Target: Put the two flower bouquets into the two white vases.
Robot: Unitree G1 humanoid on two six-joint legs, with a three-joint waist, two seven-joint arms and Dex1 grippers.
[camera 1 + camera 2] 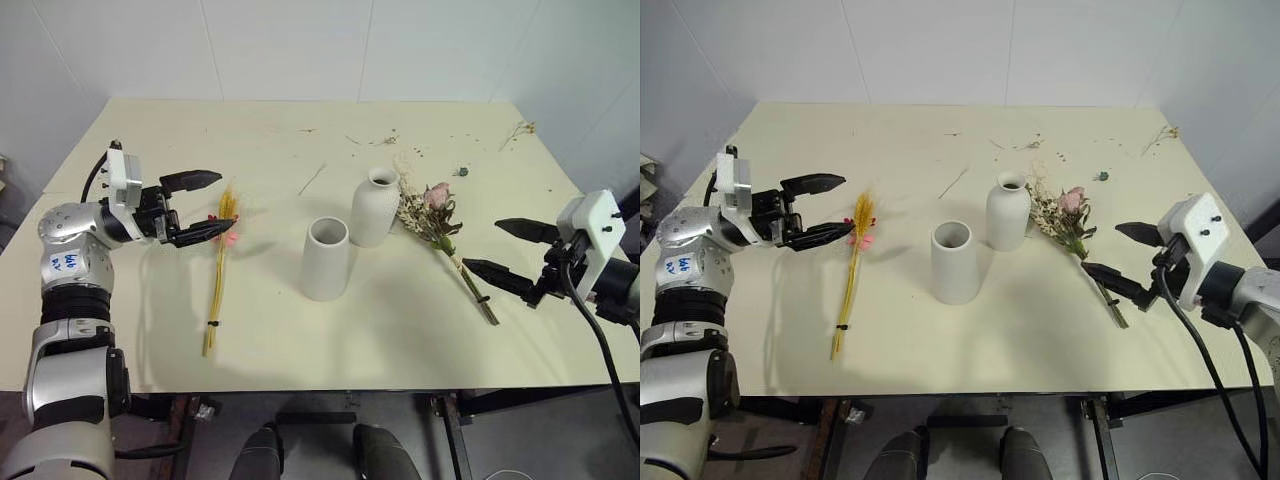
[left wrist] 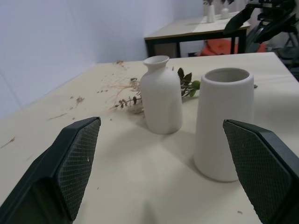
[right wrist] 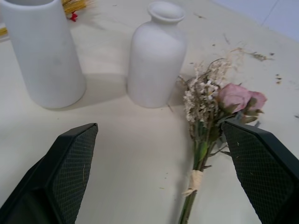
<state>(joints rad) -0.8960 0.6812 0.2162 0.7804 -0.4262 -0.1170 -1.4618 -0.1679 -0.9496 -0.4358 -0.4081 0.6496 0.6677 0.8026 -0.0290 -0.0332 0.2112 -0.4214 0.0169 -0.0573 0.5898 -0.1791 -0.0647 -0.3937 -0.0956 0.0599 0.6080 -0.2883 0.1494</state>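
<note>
- On the table [image 1: 120, 330], two vases [image 1: 375, 206] [image 1: 326, 259] stand close together mid-table.
- Left gripper [image 1: 203, 206] gapes empty above the wheat bundle [image 1: 219, 270].
- Right gripper [image 1: 505, 248] gapes empty beside the rose bunch [image 1: 438, 225].

Bottle-shaped vase [image 3: 156, 56] and wide-mouthed vase [image 3: 44, 53]: matt white, smooth, look ceramic. Surface [image 1: 400, 330]: pale cream, smooth, low sheen, probably laminate. Left hand [image 1: 200, 207] and right hand [image 1: 510, 249]: black fingers [image 2: 74, 158], matt plastic-looking, cross-hatched pads. Rose bunch [image 3: 219, 100] dry, papery; stem wrap maybe paper tape. Wheat bundle [image 1: 220, 260] straw-like, rough.
</note>
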